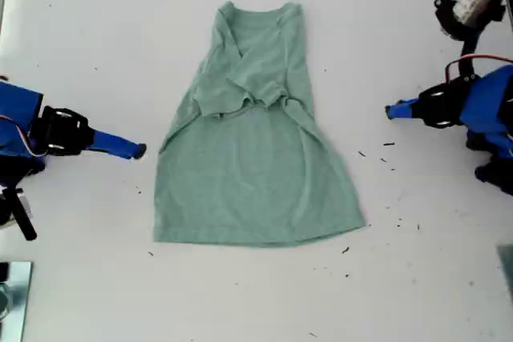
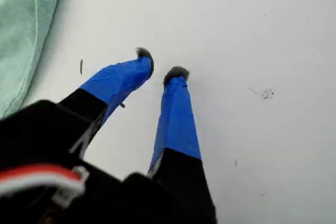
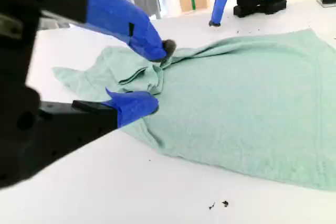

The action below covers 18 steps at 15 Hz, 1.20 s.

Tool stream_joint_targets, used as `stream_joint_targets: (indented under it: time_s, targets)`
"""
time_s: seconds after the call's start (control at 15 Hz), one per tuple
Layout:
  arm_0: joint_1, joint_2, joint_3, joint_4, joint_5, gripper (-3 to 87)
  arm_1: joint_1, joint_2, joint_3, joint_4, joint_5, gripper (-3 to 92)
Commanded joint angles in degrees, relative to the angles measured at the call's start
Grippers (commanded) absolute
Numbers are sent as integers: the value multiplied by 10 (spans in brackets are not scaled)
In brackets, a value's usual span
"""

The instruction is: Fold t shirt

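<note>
Sage-green heathered cotton t shirt (image 1: 255,174) is lying mid-bench, both sleeves folded inward over the chest, neck toward the exterior view's top. White bench (image 1: 417,278) is showing dark specks. My first gripper (image 2: 160,66) is hovering slightly parted, my second gripper (image 3: 157,77) partly open; both empty.

Bright, even light; soft shadows; wrist views slightly blurred.

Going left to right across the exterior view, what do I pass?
my second tool → t shirt → my first tool
</note>
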Motion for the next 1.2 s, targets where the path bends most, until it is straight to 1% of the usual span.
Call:
stream_joint_targets:
  time_s: [0.0,0.27,0.4,0.53,0.67,0.73,0.93,1.0,1.07,1.13]
  targets:
    - [-61,5,11,-5,69,-2,-138,4,32,-2,350,24]
    - [-62,5,11,-5,71,-2,-142,4,32,-2,360,24]
    - [-61,5,11,-5,71,-2,-187,4,5,-22,362,24]
    - [-60,5,11,-5,71,-2,-231,-18,-94,14,374,25]
    - [-63,5,11,-5,73,-2,-279,-198,-254,24,373,25]
    - [-64,5,11,-5,74,-2,-307,-302,-346,44,371,25]
    - [-58,5,11,-5,73,-2,-383,-542,-589,136,394,27]
    - [-57,5,11,-5,71,-2,-398,-611,-656,173,406,157]
    - [-54,5,11,-5,70,-2,-408,-679,-720,208,411,316]
    - [-54,5,11,-5,70,-2,-412,-720,-759,214,400,371]
